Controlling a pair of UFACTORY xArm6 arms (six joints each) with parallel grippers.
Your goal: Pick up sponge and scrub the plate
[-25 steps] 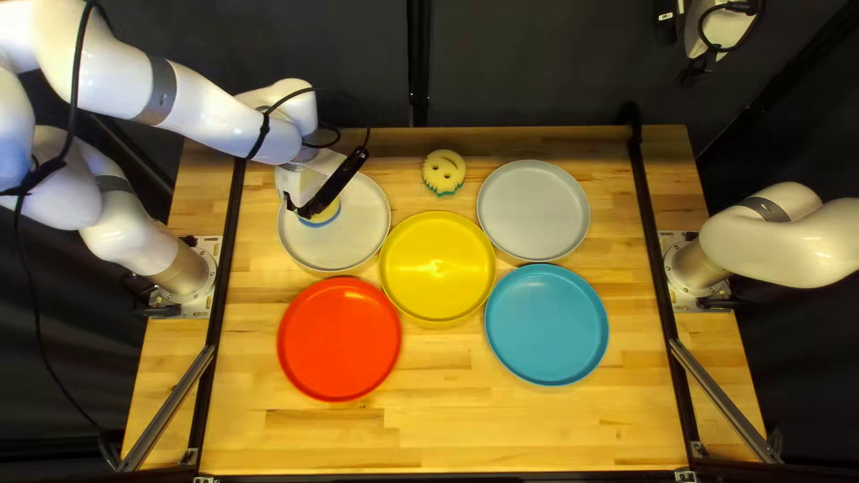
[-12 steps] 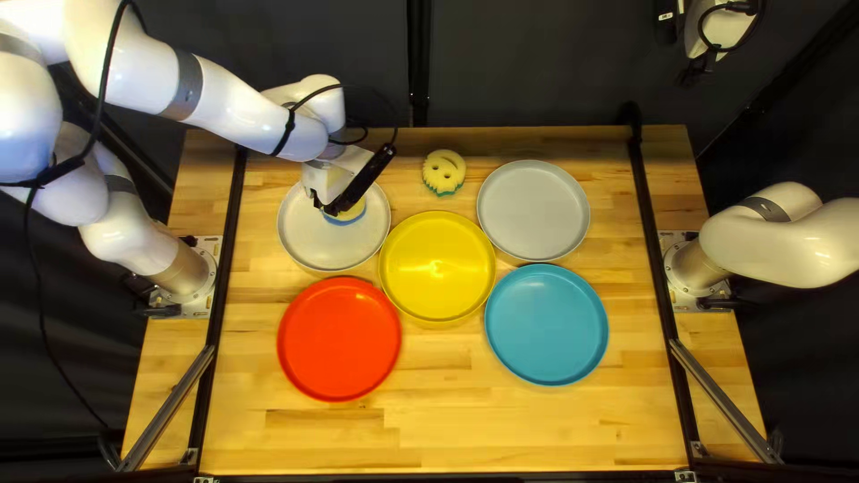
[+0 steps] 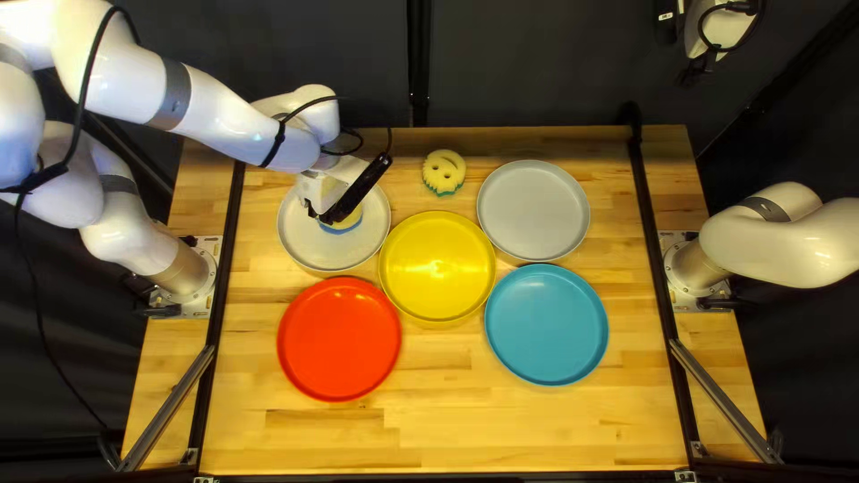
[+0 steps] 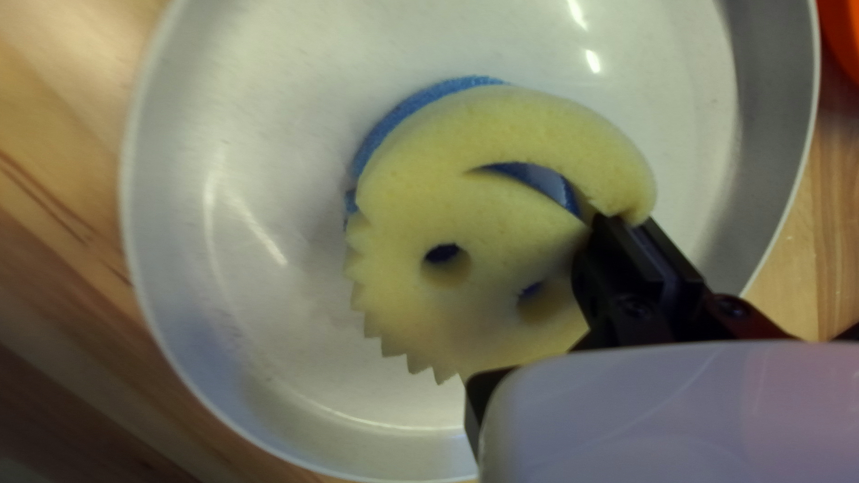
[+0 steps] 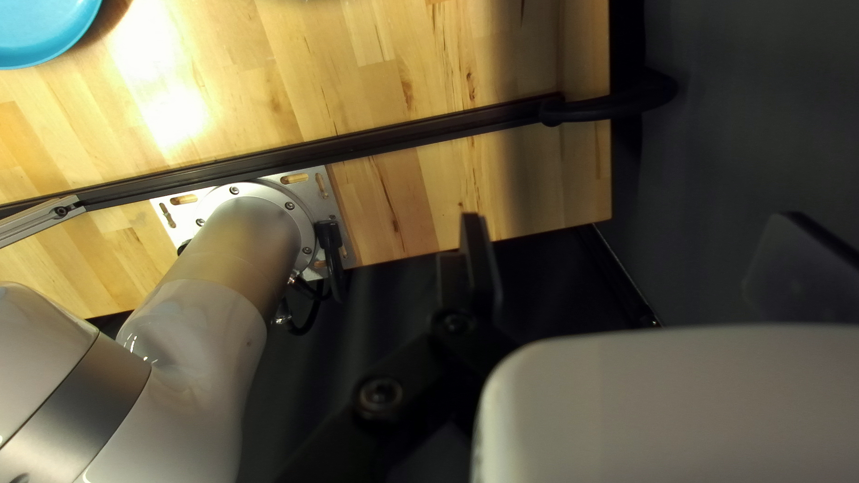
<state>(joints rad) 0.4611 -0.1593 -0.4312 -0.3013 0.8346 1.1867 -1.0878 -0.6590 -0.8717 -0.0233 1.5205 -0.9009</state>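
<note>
In the top left view, my left gripper (image 3: 329, 215) is low over the grey-white plate (image 3: 299, 243) at the left, the round sponge (image 3: 340, 224) beneath its tips. Seen from the left wrist, the sponge (image 4: 501, 197) has a yellow smiley face with a blue layer under it and lies within the plate (image 4: 295, 358). My left gripper (image 4: 622, 225) is shut on its edge by one end of the mouth slot. Part of my right gripper (image 3: 716, 31) shows at the top right of the top left view; in the right wrist view my right gripper (image 5: 631, 259) stands open, holding nothing.
A yellow plate (image 3: 437, 266) stands beside the grey-white one, with a red plate (image 3: 339, 339) nearer the front. Further right are a grey plate (image 3: 533, 210) and a blue plate (image 3: 547, 325). A second smiley sponge (image 3: 444, 173) lies behind the yellow plate.
Over the plate, my left gripper and the sponge first shifted toward the top left view's right, then slightly back left and nearer the table's front. My right arm has stayed where it was.
</note>
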